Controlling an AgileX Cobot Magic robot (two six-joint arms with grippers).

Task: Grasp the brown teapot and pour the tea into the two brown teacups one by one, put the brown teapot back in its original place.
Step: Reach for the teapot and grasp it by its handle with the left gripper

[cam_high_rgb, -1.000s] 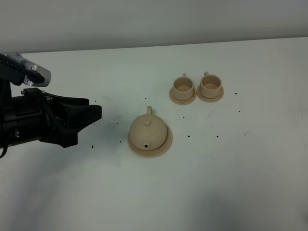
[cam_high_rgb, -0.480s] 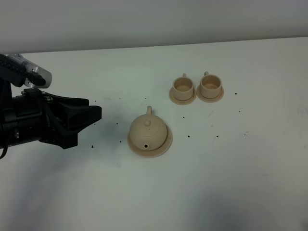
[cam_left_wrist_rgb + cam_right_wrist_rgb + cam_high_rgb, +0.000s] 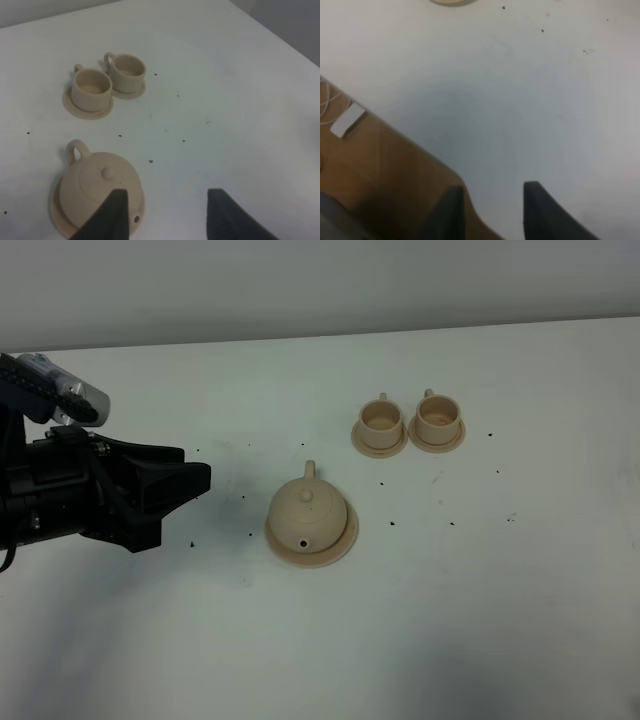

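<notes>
**A:** How did the left pincer (image 3: 185, 502) stand?

**B:** Wide. Its two dark fingers were well apart with nothing between them, and it hung above the white table (image 3: 500, 590).

**A:** And the brown teapot?

**B:** The brown teapot (image 3: 305, 508) sat ahead of the pincer's tips, lid on, resting on its saucer plate (image 3: 342, 543). Its loop handle was turned toward the cups' side and its spout the opposite way. In the left wrist view one finger overlapped the pot, so contact could not be ruled out there. The high view settled it, showing bare table between the tips and the pot.

**A:** What lay beyond the pot?

**B:** The nearer teacup (image 3: 91, 86) and the farther teacup (image 3: 127, 70) stood upright side by side, well past the teapot from the pincer. Each sat on its own small saucer. Whether those saucers touched, I could not tell. Dark specks (image 3: 392, 523) dotted the table around everything.

**A:** And the right pincer?

**B:** The high view did not show it. Its own wrist view showed the right pincer (image 3: 492, 192) with its fingers parted and empty. It hung over the table's edge, with a brown floor (image 3: 380, 170) below. A small white box (image 3: 347, 120) and a thin cable (image 3: 325, 100) lay on that floor. That view also caught a sliver of beige rim, but I could not tell which piece it belonged to.
</notes>
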